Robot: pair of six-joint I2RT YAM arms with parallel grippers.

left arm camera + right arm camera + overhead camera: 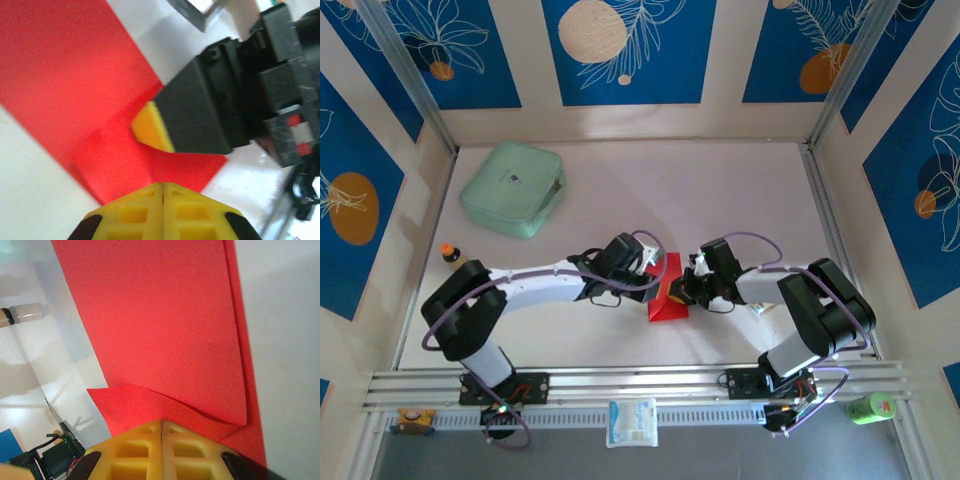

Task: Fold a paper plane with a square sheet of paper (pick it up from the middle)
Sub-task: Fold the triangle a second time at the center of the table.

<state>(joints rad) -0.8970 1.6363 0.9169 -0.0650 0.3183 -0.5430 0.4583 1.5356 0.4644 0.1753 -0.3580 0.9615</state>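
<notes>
With jaws together, the left gripper and right gripper seem to pinch the folded paper between their tips.

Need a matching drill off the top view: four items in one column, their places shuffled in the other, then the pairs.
Things
1. thin bright red paper sheet
2. mint-green rounded square case
3. small white packet
4. small dark bottle with orange cap

Places
A. far left part of the table
B. past the table's near edge, bottom middle
C. middle of the table
D. left table edge, nearer than the case

Pairs: 1-C, 2-A, 3-B, 4-D
</notes>
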